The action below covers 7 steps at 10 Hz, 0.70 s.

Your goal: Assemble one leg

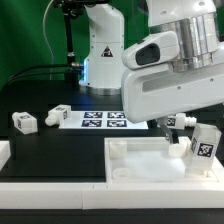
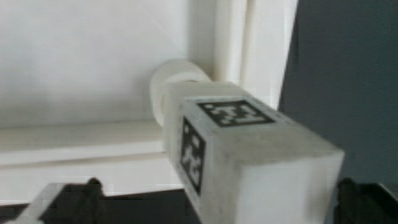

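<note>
Exterior view, read from its left edge to its right. At the left, two loose white tagged blocks lie apart on the black worktop; whether they are further legs is a judgement, not a certainty. Just past them lies the marker board, flat and bare of parts. Along the near edge of the worktop sits the large white panel, a raised rim around its recessed face. At the panel's near corner on the exterior view's right stands the leg, a tagged face turned to the camera, its long axis roughly upright with a slight tilt.

The gripper hangs over that corner, its fingers spread wide and holding nothing.

The wrist view shows the leg between the two dark fingertips seen at the frame's edge, apart from both, its cylindrical end pointing away from the gripper into the panel's corner. The leg thus lies straight ahead of the jaws, along the line of approach. Whether it is fully seated cannot be told.
</note>
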Tool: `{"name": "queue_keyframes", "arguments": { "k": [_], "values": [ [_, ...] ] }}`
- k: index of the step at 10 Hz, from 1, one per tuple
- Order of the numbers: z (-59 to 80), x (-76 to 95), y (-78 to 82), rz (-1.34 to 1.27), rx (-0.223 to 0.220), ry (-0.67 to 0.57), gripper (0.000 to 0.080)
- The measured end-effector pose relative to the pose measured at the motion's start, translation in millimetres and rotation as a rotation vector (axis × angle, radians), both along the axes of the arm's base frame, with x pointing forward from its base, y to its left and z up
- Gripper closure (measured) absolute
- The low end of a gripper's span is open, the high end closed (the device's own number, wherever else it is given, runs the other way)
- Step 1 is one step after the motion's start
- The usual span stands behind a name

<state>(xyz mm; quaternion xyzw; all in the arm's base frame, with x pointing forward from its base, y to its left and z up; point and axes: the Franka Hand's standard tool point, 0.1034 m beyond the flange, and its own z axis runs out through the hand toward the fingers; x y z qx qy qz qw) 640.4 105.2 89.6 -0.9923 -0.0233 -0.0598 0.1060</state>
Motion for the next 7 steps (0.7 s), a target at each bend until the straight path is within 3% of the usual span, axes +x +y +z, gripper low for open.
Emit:
{"name": "queue_keyframes", "arguments": {
  "k": [1, 2, 3, 4, 6, 7],
  "values": [
    [-0.6, -1.2, 0.1, -0.013, -0.001, 0.013, 0.0151],
    [-1.3, -6.2, 2.6, -0.079, -0.035, 0.087, 0.0151],
    [1.8, -3.9, 13.4, -0.136, -0.068, 0.124, 0.0151],
    [1.9, -0.7, 20.9, -0.153, -0.067, 0.120, 0.0151],
    [-7.0, 3.5, 3.1, -0.141, -0.056, 0.056, 0.0151],
    [-8.4, 2.0, 2.3, -0.147, -0.057, 0.060, 0.0151]
  ]
}}
